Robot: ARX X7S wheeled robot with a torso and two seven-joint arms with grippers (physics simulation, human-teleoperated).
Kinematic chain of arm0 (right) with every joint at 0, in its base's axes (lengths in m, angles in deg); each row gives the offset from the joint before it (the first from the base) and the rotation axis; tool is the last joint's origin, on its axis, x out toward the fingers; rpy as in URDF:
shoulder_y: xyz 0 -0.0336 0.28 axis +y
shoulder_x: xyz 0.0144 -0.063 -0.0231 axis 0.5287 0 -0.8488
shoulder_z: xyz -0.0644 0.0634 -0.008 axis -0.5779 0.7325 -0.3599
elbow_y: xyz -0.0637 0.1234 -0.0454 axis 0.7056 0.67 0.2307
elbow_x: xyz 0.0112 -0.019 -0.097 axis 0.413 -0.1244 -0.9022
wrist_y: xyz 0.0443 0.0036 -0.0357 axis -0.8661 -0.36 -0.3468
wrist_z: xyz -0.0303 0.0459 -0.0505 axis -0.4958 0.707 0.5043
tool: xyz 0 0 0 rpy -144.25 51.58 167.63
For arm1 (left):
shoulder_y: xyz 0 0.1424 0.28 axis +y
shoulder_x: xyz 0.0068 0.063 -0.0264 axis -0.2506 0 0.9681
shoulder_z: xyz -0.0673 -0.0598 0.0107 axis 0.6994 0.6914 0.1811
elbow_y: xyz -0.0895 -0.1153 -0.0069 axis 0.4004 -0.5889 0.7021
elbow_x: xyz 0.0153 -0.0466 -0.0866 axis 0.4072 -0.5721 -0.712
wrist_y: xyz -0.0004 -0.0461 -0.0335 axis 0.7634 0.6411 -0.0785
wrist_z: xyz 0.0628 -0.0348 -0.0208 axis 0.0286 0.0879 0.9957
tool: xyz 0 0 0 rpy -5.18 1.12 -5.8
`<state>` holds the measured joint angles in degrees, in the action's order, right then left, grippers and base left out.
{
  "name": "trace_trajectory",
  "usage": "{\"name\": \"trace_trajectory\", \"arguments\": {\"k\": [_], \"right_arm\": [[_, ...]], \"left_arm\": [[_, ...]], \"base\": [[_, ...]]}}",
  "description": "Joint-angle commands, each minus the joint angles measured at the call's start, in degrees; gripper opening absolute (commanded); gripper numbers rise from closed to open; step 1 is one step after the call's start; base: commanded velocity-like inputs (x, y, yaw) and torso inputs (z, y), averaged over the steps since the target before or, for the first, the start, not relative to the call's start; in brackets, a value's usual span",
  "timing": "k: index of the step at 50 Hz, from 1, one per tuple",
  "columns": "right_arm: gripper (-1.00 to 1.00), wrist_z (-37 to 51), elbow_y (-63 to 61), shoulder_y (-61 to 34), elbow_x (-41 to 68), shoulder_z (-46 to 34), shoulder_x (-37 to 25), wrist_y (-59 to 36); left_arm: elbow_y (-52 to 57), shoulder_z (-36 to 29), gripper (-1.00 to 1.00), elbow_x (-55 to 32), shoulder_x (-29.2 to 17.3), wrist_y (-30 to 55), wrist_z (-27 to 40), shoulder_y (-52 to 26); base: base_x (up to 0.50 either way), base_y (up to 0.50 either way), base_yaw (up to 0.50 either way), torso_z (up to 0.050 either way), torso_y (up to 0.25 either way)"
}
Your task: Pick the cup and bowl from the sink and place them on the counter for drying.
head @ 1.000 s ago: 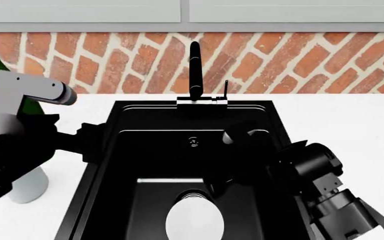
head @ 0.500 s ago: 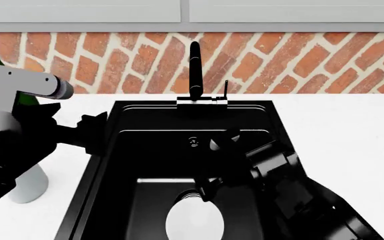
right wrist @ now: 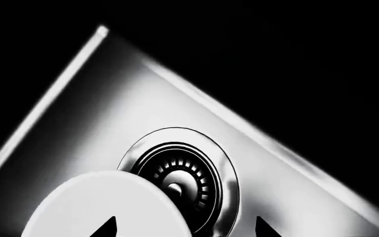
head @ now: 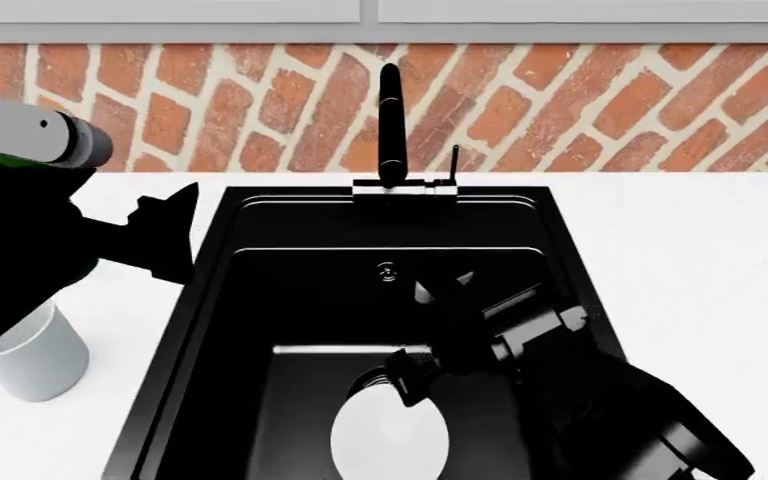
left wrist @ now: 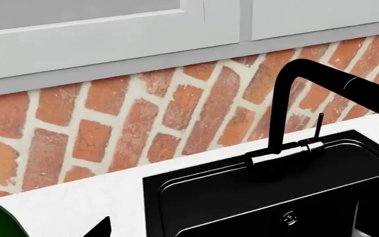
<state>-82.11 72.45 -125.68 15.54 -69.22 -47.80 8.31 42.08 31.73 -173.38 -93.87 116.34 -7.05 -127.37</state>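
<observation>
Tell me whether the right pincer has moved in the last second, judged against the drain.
Yes. The right pincer has swung from the sink's right wall down toward the drain and now hangs just above the bowl.

A home kitchen, rendered in simulation: a black sink (head: 384, 300) with a tall faucet (head: 390, 120) is set into a white bench (head: 691, 260), backed by a red brick wall (head: 558, 100) under pale grey wall cabinets (left wrist: 110, 34).
</observation>
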Motion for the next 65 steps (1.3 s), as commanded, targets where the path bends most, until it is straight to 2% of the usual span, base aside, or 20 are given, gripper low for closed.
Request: {"name": "trace_trajectory", "arguments": {"k": [1,13,16,22,26,35,39,52,54,62,63,65], "right_arm": [[1.00,-0.95,0.30,0.91,1.12,-2.02,0.57,0.81],[1.00,-1.49,0.65,1.24,3.48,-5.20,0.64,1.50],[1.00,-1.46,0.67,1.33,4.48,-6.11,0.65,1.62],[1.00,-1.25,0.57,1.75,6.82,-8.53,0.67,1.97],[1.00,-0.92,0.83,2.16,8.49,-10.24,0.68,2.61],[1.00,-0.48,0.80,2.47,11.71,-13.52,0.68,3.17],[1.00,-0.40,0.90,2.51,12.78,-14.58,0.67,3.56],[1.00,0.59,0.24,2.89,16.15,-17.53,0.68,4.11],[1.00,0.62,0.22,2.97,16.62,-18.06,0.68,4.24],[1.00,0.86,-0.07,2.78,18.40,-19.75,0.68,5.04],[-1.00,1.06,-0.11,2.72,18.35,-19.88,0.68,5.90],[-1.00,0.50,0.06,2.42,18.38,-20.15,0.66,6.51]], "left_arm": [[0.54,0.97,1.00,-0.34,-0.91,-0.47,-1.59,0.16],[0.17,-1.62,1.00,-0.27,1.80,-0.44,1.37,-2.31],[0.22,-0.78,1.00,-0.54,0.36,-0.34,-0.19,-2.26],[0.38,-1.52,1.00,-0.64,1.28,-0.57,1.25,-2.32],[0.85,-0.12,1.00,-0.32,-0.59,-0.85,-0.70,-1.35],[0.58,-1.57,1.00,0.73,0.68,-0.89,0.04,-2.23],[0.84,-1.23,1.00,0.58,-0.17,-0.87,-0.38,-1.68],[0.94,-0.82,1.00,-0.01,-1.00,-1.29,-0.42,-0.79],[0.46,-2.72,1.00,1.50,1.23,-1.22,0.54,-1.81],[-0.40,-0.36,1.00,-0.81,-1.09,-1.94,1.41,-0.97],[-0.44,-0.45,1.00,-0.38,-0.93,-2.07,1.42,-0.97],[-0.18,-0.63,1.00,-0.10,-0.85,-2.11,1.66,-0.70]], "base": [[0.00,0.00,0.00,0.003,-0.057],[0.00,0.00,0.00,0.003,-0.010],[0.00,0.00,0.00,0.000,0.000],[0.00,0.00,0.00,0.000,0.000],[0.00,0.00,0.00,0.000,0.000],[0.00,0.00,0.00,0.000,0.000],[0.00,0.00,0.00,0.000,0.000],[0.00,0.00,0.00,0.003,-0.139],[0.00,0.00,0.00,0.003,-0.126],[0.00,0.00,0.00,0.002,-0.070],[0.00,0.00,0.00,0.000,0.000],[0.00,0.00,0.00,0.000,0.000]]}}
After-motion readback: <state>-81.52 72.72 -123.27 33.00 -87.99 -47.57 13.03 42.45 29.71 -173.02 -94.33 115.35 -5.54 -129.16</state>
